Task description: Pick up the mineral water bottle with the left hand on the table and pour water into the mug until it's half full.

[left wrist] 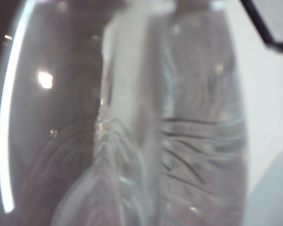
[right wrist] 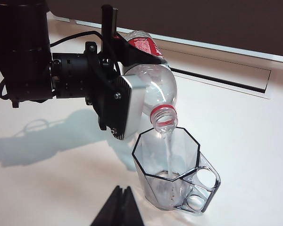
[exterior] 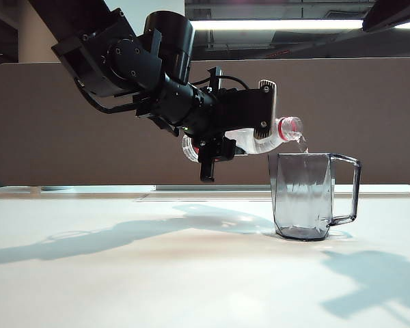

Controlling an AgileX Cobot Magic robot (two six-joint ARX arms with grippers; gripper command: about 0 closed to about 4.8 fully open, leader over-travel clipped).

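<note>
- Left black tool (exterior: 249,126), clamped on tipped clear plastic bottle (exterior: 263,141), should hold the stream centred in smoky-grey faceted mug (exterior: 304,198).
- Right tool (right wrist: 118,207): tips meet, idle nearby.

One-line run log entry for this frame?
phase: pouring | left gripper: shut on mineral water bottle, tipped over mug | water streaming in | right gripper: shut, idle beside mug

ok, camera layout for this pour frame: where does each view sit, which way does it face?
Exterior: low at table level, side-on; left arm holds the mineral water bottle tipped over the mug.
Left wrist: on the left arm, pressed against the bottle; blurred, no jaws visible.
Right wrist: raised, looking down at the left gripper, bottle and mug; right gripper tips at the edge.
Shared: all three show the bottle.
</note>
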